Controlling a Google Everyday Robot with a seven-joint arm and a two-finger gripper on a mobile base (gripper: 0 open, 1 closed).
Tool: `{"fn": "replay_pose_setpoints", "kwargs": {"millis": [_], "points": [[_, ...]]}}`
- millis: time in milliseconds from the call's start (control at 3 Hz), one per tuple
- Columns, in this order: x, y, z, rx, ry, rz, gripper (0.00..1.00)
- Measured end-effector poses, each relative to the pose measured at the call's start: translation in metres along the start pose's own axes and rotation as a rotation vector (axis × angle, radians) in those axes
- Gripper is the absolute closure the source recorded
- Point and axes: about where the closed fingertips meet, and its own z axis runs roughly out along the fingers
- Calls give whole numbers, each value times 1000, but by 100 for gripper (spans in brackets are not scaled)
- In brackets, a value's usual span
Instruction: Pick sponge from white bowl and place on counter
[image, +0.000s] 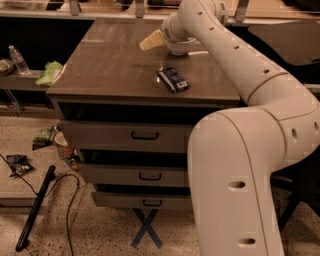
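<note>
The white bowl (180, 47) stands at the far middle of the counter (110, 65), mostly covered by my wrist. My gripper (166, 35) is at the bowl's left rim, at the end of the arm that reaches in from the right. The pale yellow finger (151, 41) juts out to the left from the gripper's end. The finger is tilted and sits just left of the bowl and above the counter top. The sponge does not show.
A dark blue snack packet (173, 80) lies on the counter in front of the bowl. A light green cloth (50, 72) and a water bottle (19, 60) are on a low shelf at left. Three drawers (145, 136) sit below; a cable and litter lie on the floor.
</note>
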Motion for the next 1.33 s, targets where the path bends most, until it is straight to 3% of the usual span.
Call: {"fn": "replay_pose_setpoints", "kwargs": {"millis": [333,1333], "points": [[-1,-18,6,35,-4,27,23],[-2,-23,11,30,-7,41,93]]}}
